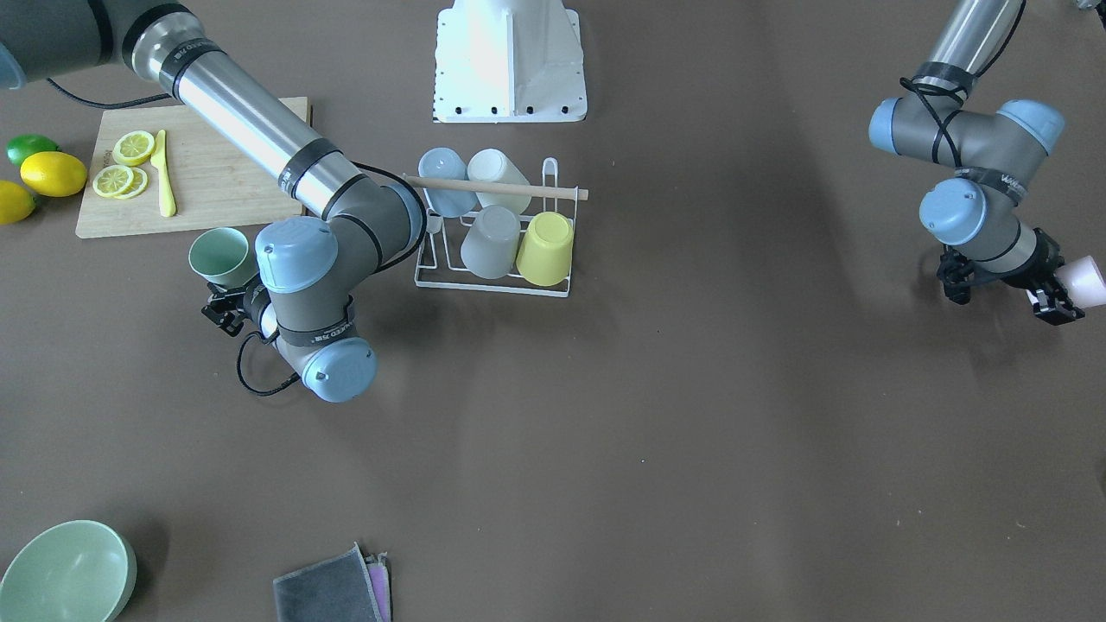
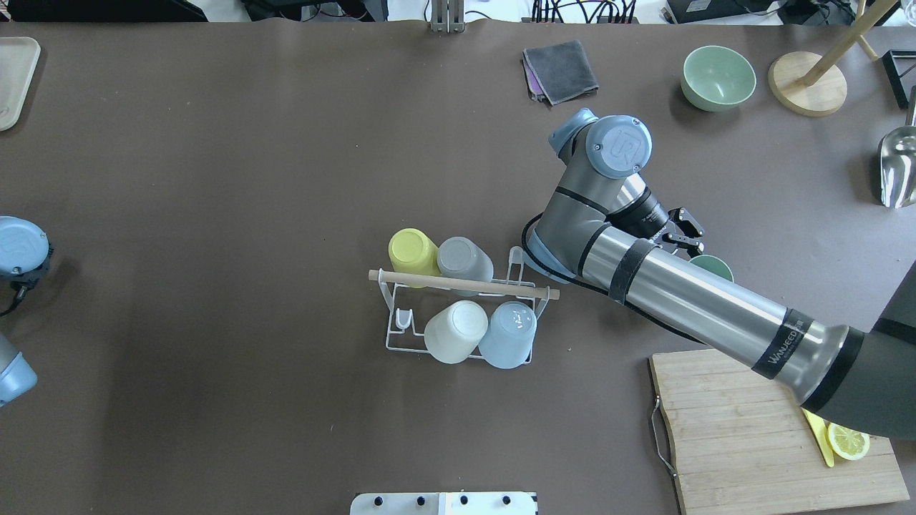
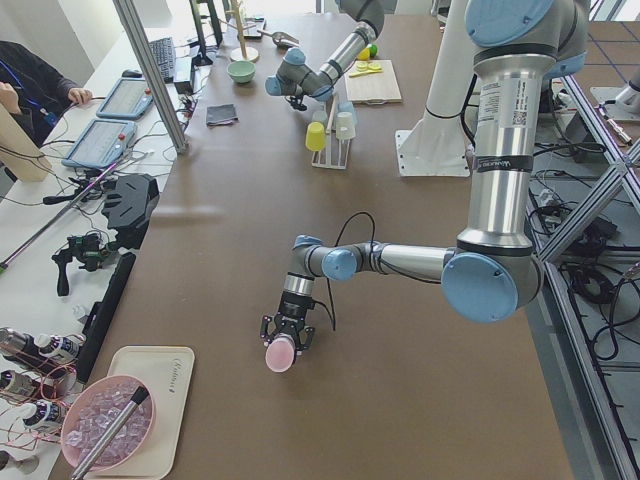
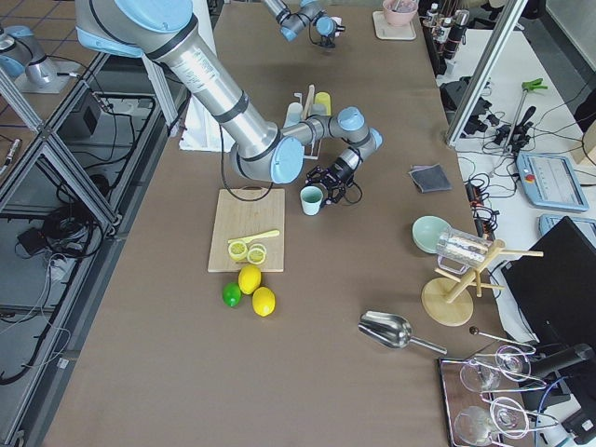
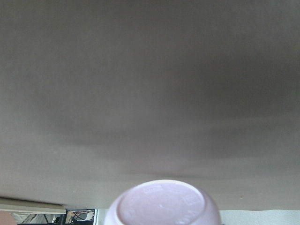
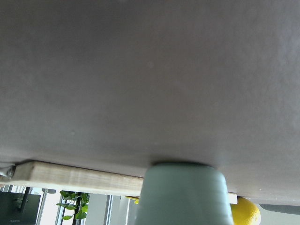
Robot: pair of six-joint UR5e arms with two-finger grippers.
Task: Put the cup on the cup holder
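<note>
The white wire cup holder (image 1: 492, 282) with a wooden rod (image 1: 497, 187) stands mid-table, also in the overhead view (image 2: 392, 337). Several cups sit upside down on its prongs: blue, white, grey and yellow. My right gripper (image 1: 226, 298) is to the holder's side, open at a green cup (image 1: 220, 255) that is upright at the table surface; the wrist view shows the cup (image 6: 185, 194) close up. My left gripper (image 1: 1067, 294) is far from the holder, shut on a pink cup (image 1: 1086, 281) held sideways above the table; its base shows at the bottom of the wrist view (image 5: 161, 206).
A wooden cutting board (image 1: 203, 186) with lemon slices and a yellow knife lies beside the right arm, with lemons and a lime (image 1: 52, 173) next to it. A green bowl (image 1: 65, 574) and folded cloths (image 1: 333, 587) sit on the operators' side.
</note>
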